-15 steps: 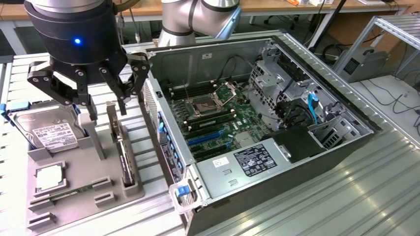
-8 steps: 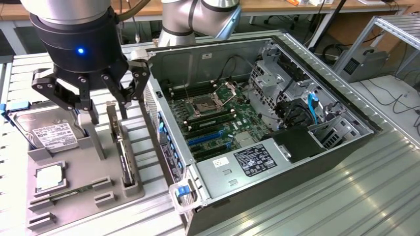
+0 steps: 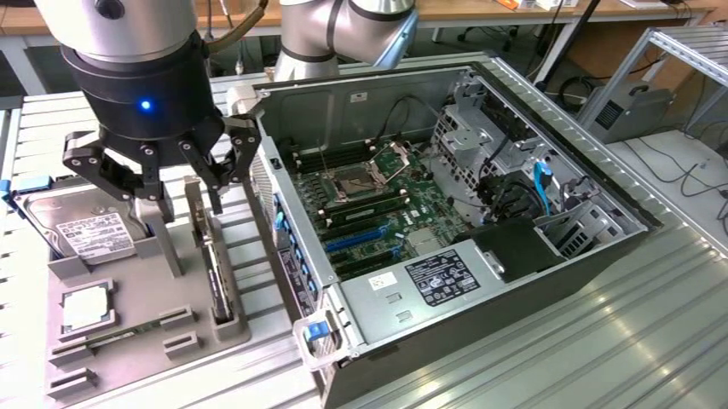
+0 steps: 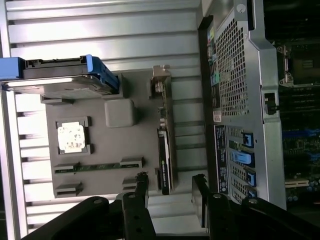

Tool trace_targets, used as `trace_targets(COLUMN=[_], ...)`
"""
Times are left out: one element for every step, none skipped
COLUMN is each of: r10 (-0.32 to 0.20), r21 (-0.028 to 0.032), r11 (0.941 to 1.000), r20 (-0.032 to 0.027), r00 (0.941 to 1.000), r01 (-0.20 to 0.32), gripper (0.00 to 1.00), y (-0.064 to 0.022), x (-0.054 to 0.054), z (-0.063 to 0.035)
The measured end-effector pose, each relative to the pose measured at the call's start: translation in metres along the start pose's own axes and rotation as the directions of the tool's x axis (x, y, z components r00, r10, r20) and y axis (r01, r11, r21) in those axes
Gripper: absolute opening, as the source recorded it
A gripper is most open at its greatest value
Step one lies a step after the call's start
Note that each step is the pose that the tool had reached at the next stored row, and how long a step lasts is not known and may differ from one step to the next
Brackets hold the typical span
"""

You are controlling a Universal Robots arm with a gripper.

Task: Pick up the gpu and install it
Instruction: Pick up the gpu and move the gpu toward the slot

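The gripper (image 3: pixel 182 192) is open and holds nothing, its two fingers (image 4: pixel 140 192) spread above the gray tray (image 3: pixel 136 358). The gpu (image 3: pixel 214 264) stands on its long edge in a tray slot, and in the wrist view the fingers sit one to each side of its line, near one end and apart from it. The main risk is an off-centre close: one finger touching first would push the thin card sideways, tilting it in the slot or leaving it gripped askew (which would trouble any fit into the blue slots (image 3: pixel 361 239) later). A grip near the end rather than mid-length could also let the card swing as it lifts. The gray post (image 3: pixel 169 243) stands just beside the card, so the finger on that side may strike it on the way down. The hard drive (image 3: pixel 85 230) and the open case (image 3: pixel 341 102) flank the card, leaving little room for sideways drift.
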State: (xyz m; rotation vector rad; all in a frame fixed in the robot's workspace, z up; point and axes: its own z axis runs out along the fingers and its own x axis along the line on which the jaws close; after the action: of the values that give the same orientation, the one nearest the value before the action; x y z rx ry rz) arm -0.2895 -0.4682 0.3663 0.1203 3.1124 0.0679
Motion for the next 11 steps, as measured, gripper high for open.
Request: trace_targets(r10=[0.0,0.0,0.0,0.0,0.0,0.0,0.0,0.0,0.0,0.0,0.0], r21=[0.0,-0.0001,0.0,0.0,-0.0001,0.0,0.0,0.0,0.0,0.0,0.0], r11=[1.0,1.0,1.0,1.0,1.0,1.0,1.0,1.0,1.0,1.0,1.0], r20=[0.0,0.0001,0.0001,0.0,0.0,0.0001,0.0,0.0,0.0,0.0001,0.0001], r00=[1.0,1.0,1.0,1.0,1.0,1.0,1.0,1.0,1.0,1.0,1.0], r01=[0.0,0.0,0.0,0.0,0.0,0.0,0.0,0.0,0.0,0.0,0.0], gripper=[0.48,0.48,0.48,0.48,0.48,0.48,0.48,0.48,0.48,0.48,0.48], y=[-0.0001,-0.0002,-0.0003,-0.0003,-0.0004,-0.0004,-0.0005,-0.0005,-0.0006,-0.0007,-0.0007], x=[0.0,0.0,0.0,0.0,0.0,0.0,0.0,0.0,0.0,0.0,0.0], z=[0.0015,0.0038,0.0057,0.0071,0.0084,0.0098,0.011,0.0123,0.0142,0.0154,0.0166])
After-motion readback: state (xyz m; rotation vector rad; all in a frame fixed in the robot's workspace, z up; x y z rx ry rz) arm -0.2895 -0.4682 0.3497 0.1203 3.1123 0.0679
